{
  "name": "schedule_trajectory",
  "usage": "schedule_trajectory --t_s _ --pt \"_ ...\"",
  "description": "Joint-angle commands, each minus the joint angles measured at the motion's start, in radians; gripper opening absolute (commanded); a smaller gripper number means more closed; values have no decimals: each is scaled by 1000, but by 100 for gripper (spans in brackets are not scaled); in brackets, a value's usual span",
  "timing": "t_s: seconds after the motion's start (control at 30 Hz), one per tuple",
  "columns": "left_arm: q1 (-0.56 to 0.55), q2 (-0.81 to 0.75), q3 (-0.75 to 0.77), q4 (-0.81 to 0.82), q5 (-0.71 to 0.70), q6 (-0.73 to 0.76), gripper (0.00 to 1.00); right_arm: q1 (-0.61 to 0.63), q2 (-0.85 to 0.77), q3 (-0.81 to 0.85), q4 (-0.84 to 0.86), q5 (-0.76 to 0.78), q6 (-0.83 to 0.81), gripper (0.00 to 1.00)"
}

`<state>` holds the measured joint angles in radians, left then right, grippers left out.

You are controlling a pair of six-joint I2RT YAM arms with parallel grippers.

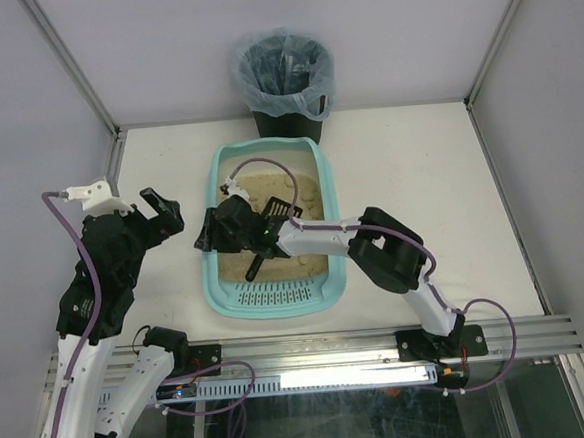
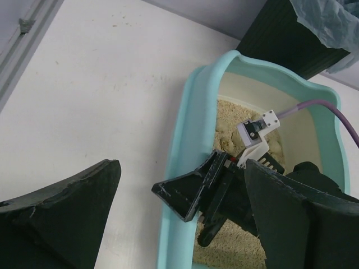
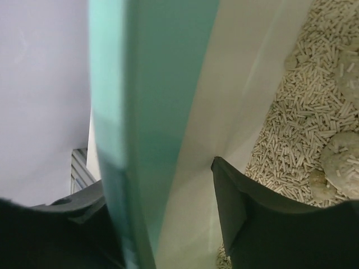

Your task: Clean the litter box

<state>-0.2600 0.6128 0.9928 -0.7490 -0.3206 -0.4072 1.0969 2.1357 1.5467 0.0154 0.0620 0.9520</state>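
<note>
Across the middle of the overhead frame lies the white tabletop, and at its centre sits the litter box, light teal, with its slotted strip toward the bottom of the frame and beige litter inside. Just past its far end, at top centre, stands a black bin lined with a bluish bag.

From where I stand, the right arm reaches across the box to its left wall. The right tool straddles that wall, one finger outside and one inside against the pale inner face. It is not clamping the wall.

The left tool hangs over bare tabletop just left of the box, jaws spread wide and holding nothing.

A small black slotted scoop lies on the litter by the right wrist. Pale clumps show among the pellets.
</note>
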Motion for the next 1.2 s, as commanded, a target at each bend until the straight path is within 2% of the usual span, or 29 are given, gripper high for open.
schedule_trajectory --t_s 0.0,0.07,0.27,0.37,0.6,0.73,0.83,0.97,1.17 --pt "6 -1 26 -28 -38 19 99 27 18 21 -7 -61 -56 61" --pt "7 1 21 -31 -35 11 99 25 -22 17 -18 -42 -98 71" --pt "6 -9 14 -34 -28 -9 99 6 -145 35 -84 -2 -203 90" --pt "6 -16 11 -35 -25 -12 99 -7 -199 30 -119 22 -236 94" --pt "6 -15 -13 -35 -8 -24 99 -19 -348 -24 -209 102 -343 95" --pt "6 0 -39 -21 9 -27 99 -56 -493 -93 -220 172 -409 94" --pt "6 15 -46 -7 24 -22 99 -152 -598 -115 -230 157 -420 92" --pt "7 56 -43 32 55 -14 99 -329 -660 -86 -275 112 -428 91" --pt "6 133 -87 89 88 15 99 -548 -567 55 -329 89 -410 89"
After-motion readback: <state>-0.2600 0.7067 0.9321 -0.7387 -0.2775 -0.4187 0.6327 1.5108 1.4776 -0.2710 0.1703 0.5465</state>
